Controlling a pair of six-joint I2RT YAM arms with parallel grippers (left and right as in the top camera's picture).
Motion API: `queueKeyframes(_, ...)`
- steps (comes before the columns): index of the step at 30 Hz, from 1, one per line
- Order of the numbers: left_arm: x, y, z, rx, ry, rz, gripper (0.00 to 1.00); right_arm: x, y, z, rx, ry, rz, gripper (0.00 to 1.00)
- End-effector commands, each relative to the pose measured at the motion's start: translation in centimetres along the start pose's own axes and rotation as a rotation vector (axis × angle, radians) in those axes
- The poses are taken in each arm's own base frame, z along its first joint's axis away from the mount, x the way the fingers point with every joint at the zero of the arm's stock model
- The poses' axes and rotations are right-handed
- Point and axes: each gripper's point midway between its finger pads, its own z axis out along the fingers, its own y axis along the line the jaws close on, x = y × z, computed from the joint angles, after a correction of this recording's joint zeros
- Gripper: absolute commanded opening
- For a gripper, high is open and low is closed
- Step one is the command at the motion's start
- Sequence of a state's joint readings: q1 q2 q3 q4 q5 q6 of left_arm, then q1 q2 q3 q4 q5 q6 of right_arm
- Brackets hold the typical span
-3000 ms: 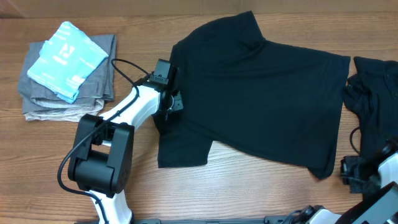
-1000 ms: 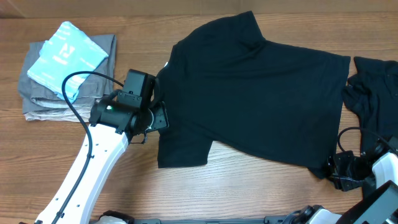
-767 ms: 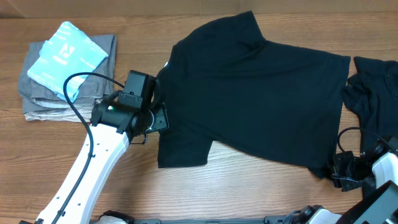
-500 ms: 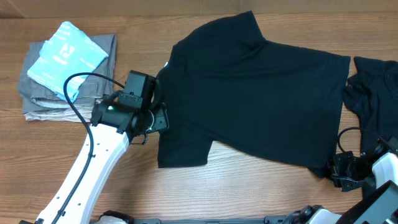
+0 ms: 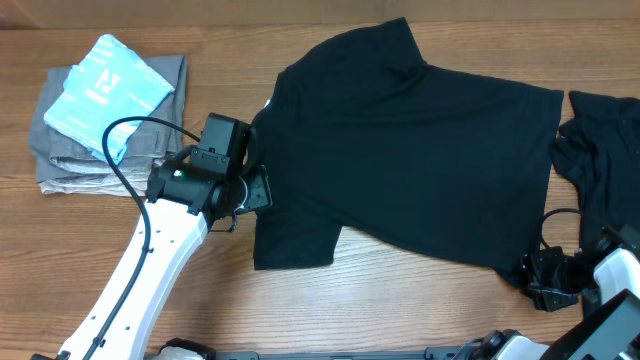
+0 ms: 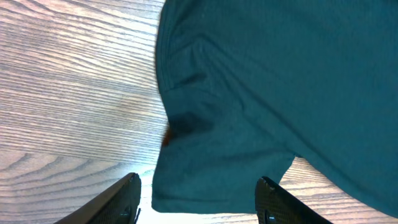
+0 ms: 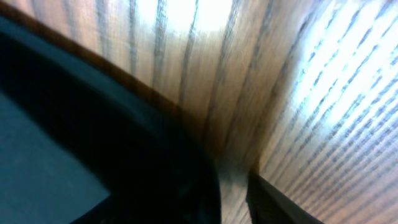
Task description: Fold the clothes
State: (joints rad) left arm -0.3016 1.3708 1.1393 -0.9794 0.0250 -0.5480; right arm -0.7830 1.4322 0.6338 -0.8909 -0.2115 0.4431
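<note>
Seen left of centre: left gripper [image 6: 198, 202] released, fingers apart over a sleeve of the black shirt [image 5: 420, 150]. Right gripper [image 5: 530, 274], lower right at the hem, is part open.

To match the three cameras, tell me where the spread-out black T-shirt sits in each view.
Overhead: the spread-out black soft-fabric T-shirt covers the centre and right.
Left wrist: the T-shirt fills the upper right, one sleeve reaching the bottom edge.
Right wrist: dark fabric at lower left, probably its corner; blurred.
Shared landmark: the grained wooden table, beside the fabric in all three.
</note>
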Motion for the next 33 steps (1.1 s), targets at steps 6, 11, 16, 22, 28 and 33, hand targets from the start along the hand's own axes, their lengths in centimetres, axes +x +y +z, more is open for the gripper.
queueKeyframes(6, 0.1, 0.3, 0.2, -0.014, 0.002, -0.007, 0.62, 0.3, -0.1, 0.5, -0.006, 0.003, -0.005, 0.22)
queueKeyframes(11, 0.5, 0.5, 0.2, -0.023, 0.019, -0.012, 0.61, 0.4, -0.2, 0.5, -0.004, 0.006, -0.004, 0.13)
queueKeyframes(16, 2.4, 1.5, 1.4, -0.054, 0.077, -0.099, 0.60, 0.4, -0.1, 0.5, -0.005, 0.005, -0.005, 0.12)
queueKeyframes(22, 7.0, 3.4, 5.1, -0.077, 0.194, -0.157, 0.54, 0.4, -0.2, 0.5, -0.004, 0.005, -0.005, 0.11)
queueKeyframes(28, 9.9, 4.0, 7.8, -0.037, 0.248, -0.165, 0.53, 0.3, -0.1, 0.5, -0.006, 0.003, -0.005, 0.10)
queueKeyframes(33, 11.4, 4.2, 8.7, -0.018, 0.277, -0.170, 0.53, 0.3, -0.1, 0.5, -0.006, 0.002, -0.006, 0.10)
